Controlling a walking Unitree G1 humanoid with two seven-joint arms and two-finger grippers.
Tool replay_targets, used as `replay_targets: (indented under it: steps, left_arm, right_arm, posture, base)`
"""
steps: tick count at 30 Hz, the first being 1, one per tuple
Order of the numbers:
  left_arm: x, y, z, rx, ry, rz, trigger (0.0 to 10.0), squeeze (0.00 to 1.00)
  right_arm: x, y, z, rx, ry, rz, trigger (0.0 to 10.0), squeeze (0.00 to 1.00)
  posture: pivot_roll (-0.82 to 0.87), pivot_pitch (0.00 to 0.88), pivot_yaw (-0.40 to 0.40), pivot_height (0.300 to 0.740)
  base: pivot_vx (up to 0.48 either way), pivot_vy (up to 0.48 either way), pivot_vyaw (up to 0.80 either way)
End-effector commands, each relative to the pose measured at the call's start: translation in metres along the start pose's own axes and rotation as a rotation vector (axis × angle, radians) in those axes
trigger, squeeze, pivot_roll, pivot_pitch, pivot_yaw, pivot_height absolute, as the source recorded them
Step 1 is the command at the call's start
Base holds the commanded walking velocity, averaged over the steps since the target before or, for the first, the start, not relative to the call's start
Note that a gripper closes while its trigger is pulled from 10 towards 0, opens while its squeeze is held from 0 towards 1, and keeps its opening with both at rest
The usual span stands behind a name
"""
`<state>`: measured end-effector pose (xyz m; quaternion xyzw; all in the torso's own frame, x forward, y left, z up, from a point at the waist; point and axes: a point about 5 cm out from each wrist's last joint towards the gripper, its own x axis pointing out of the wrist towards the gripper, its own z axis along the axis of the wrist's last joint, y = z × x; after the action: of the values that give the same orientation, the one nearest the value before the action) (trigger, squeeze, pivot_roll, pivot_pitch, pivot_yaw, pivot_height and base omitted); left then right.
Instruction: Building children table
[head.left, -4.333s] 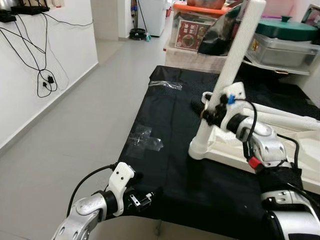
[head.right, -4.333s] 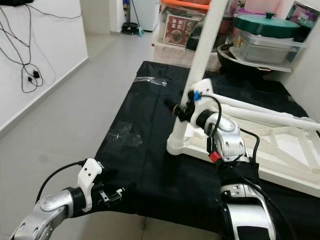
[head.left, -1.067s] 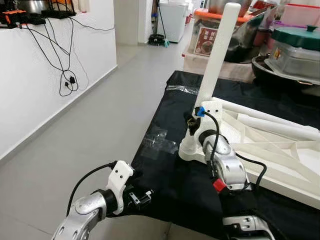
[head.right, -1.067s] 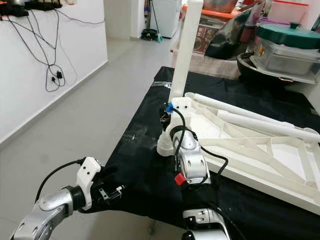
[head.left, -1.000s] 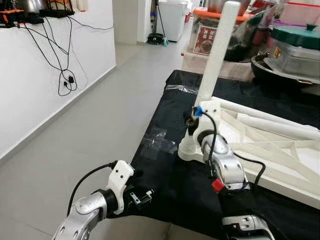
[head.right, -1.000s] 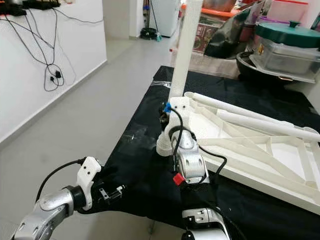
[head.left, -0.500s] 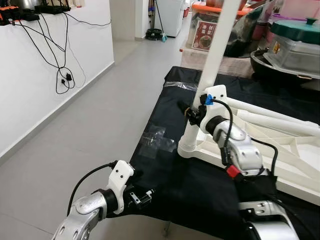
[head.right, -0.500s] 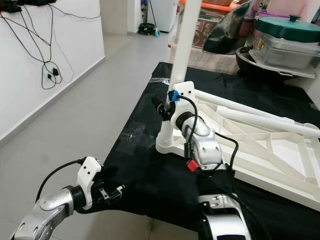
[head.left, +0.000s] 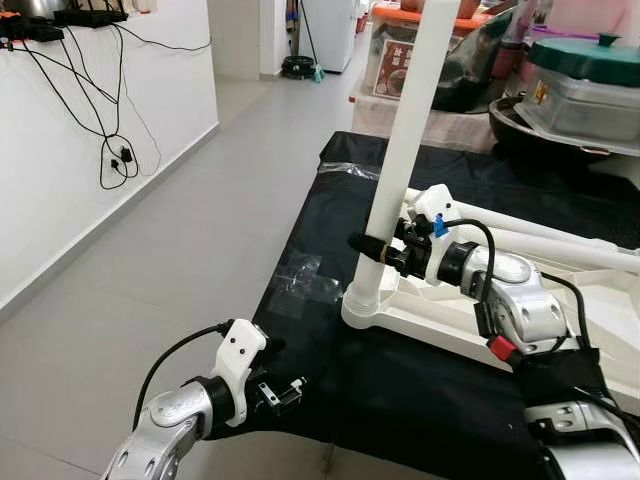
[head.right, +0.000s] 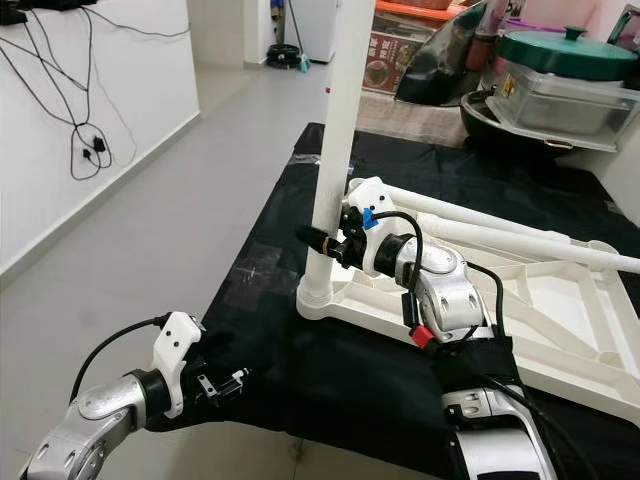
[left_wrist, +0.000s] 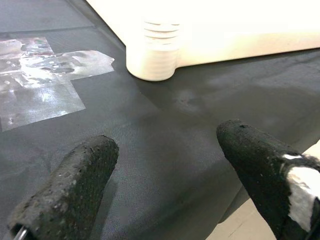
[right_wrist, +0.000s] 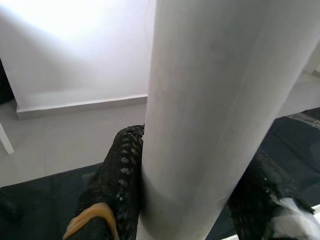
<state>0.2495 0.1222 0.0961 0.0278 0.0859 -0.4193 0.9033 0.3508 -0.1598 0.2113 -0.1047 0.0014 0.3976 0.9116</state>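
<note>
Here the right tool (head.left: 374, 250) is clamped low on the upright white leg (head.left: 404, 140), seated in the upturned tabletop (head.left: 600, 330) on the black worktop (head.left: 330, 230). Rigid, light, smooth plastic: grip near the socket. Left tool (left_wrist: 165, 165) idles, fingers apart.

A bench (head.left: 330, 240) covered with black cloth carries the things. On it lies a white table top (head.left: 600, 330), turned upside down, with its round corner socket (head.left: 362, 308) near the bench's left edge. Patches of clear tape (head.left: 300, 278) lie flat on the cloth, just left of that socket, and another piece (head.left: 350, 170) lies farther back.
</note>
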Motion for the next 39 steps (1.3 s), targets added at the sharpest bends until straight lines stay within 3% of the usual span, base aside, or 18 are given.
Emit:
replay_targets:
  steps: [1, 3, 4, 6, 7, 8, 10, 12, 17, 18, 21, 22, 26, 27, 28, 33, 34, 39]
  left_arm:
    - [0.0, 0.0, -0.002, 0.0, 0.009, -0.004, 10.0, 0.0]
    - [0.001, 0.0, -0.002, -0.001, 0.01, -0.006, 10.0, 0.0]
    - [0.001, 0.0, -0.002, -0.001, 0.01, -0.006, 10.0, 0.0]
    - [0.001, 0.0, -0.002, -0.001, 0.009, -0.006, 10.0, 0.0]
    - [0.001, 0.0, -0.002, -0.001, 0.009, -0.006, 10.0, 0.0]
    - [0.002, -0.001, -0.002, -0.001, 0.009, -0.005, 10.0, 0.0]
    - [0.002, -0.001, -0.002, -0.001, 0.009, -0.005, 10.0, 0.0]
    - [0.002, -0.002, -0.003, -0.003, 0.008, -0.004, 10.0, 0.0]
    - [0.001, -0.001, -0.003, -0.003, 0.01, -0.003, 10.0, 0.0]
    - [0.001, -0.001, -0.003, -0.002, 0.011, -0.003, 10.0, 0.0]
    - [0.002, -0.001, -0.003, -0.002, 0.011, -0.004, 10.0, 0.0]
    - [0.003, -0.001, -0.003, -0.003, 0.009, -0.005, 10.0, 0.0]
    - [0.004, -0.001, -0.002, -0.004, 0.007, -0.006, 10.0, 0.0]
    - [0.004, -0.001, -0.002, -0.004, 0.007, -0.006, 10.0, 0.0]
    - [0.004, -0.001, -0.003, -0.005, 0.007, -0.007, 10.0, 0.0]
    - [0.004, -0.001, -0.003, -0.006, 0.007, -0.008, 10.0, 0.0]
    - [0.004, -0.001, -0.003, -0.006, 0.006, -0.007, 10.0, 0.0]
    - [0.004, -0.001, -0.003, -0.003, 0.006, -0.005, 10.0, 0.0]
  right_arm:
    - [0.008, 0.007, -0.007, 0.011, 0.035, 0.01, 0.0, 0.0]
    - [0.015, 0.001, -0.014, 0.065, 0.071, -0.154, 0.0, 0.0]
    - [0.015, 0.001, -0.014, 0.065, 0.071, -0.154, 0.0, 0.0]
    - [0.018, -0.007, -0.023, 0.136, 0.125, -0.405, 0.0, 0.0]
    - [0.018, -0.007, -0.023, 0.136, 0.125, -0.405, 0.0, 0.0]
    - [0.014, -0.006, -0.031, 0.197, 0.137, -0.603, 0.0, 0.0]
    - [0.014, -0.006, -0.031, 0.197, 0.137, -0.603, 0.0, 0.0]
    - [0.004, 0.01, -0.044, 0.249, 0.175, -0.83, 0.0, 0.0]
    - [-0.003, 0.021, -0.049, 0.25, 0.208, -0.916, 0.0, 0.0]
    - [-0.003, 0.019, -0.047, 0.242, 0.22, -0.923, 10.0, 0.0]
    - [-0.006, 0.009, -0.038, 0.223, 0.167, -0.956, 10.0, 0.0]
    - [-0.005, 0.007, -0.035, 0.23, 0.145, -0.94, 10.0, 1.0]
    - [-0.002, 0.001, -0.029, 0.237, 0.115, -0.895, 10.0, 1.0]
    - [0.005, -0.002, -0.02, 0.234, 0.073, -0.813, 10.0, 0.0]
    - [0.017, -0.007, 0.001, 0.222, -0.063, -0.555, 10.0, 0.0]
    - [0.019, 0.0, 0.009, 0.159, -0.106, -0.369, 10.0, 0.0]
    - [0.01, 0.002, 0.005, 0.088, -0.088, -0.239, 10.0, 0.0]
    - [-0.008, -0.003, -0.013, -0.005, 0.035, -0.008, 10.0, 0.0]
  posture:
    - [0.04, 0.0, -0.106, 0.74]
    - [0.04, 0.0, -0.108, 0.74]
    - [0.04, 0.0, -0.108, 0.74]
    - [0.04, 0.0, -0.108, 0.74]
    - [0.04, 0.0, -0.108, 0.74]
    - [0.04, 0.0, -0.11, 0.74]
    - [0.04, 0.0, -0.11, 0.74]
    - [0.05, 0.0, -0.114, 0.74]
    - [0.04, 0.0, -0.111, 0.74]
    - [0.04, 0.0, -0.109, 0.74]
    - [0.03, 0.0, -0.109, 0.74]
    - [0.03, 0.0, -0.109, 0.74]
    - [0.03, 0.0, -0.109, 0.74]
    - [0.03, 0.0, -0.108, 0.74]
    - [0.03, 0.0, -0.106, 0.74]
    - [0.03, 0.0, -0.108, 0.74]
    - [0.03, 0.0, -0.11, 0.74]
    - [0.03, 0.0, -0.112, 0.74]
  base:
    - [0.0, 0.0, 0.0]
    - [0.0, 0.0, 0.0]
    - [0.0, 0.0, 0.0]
    - [0.0, 0.0, 0.0]
    - [0.0, 0.0, 0.0]
    - [0.0, 0.0, 0.0]
    - [0.0, 0.0, 0.0]
    - [0.0, 0.0, 0.0]
    - [0.0, 0.0, 0.0]
    - [0.0, 0.0, 0.0]
    - [0.0, 0.0, 0.0]
    - [0.0, 0.0, 0.0]
    - [0.0, 0.0, 0.0]
    - [0.0, 0.0, 0.0]
    - [0.0, 0.0, 0.0]
    - [0.0, 0.0, 0.0]
    - [0.0, 0.0, 0.0]
    - [0.0, 0.0, 0.0]
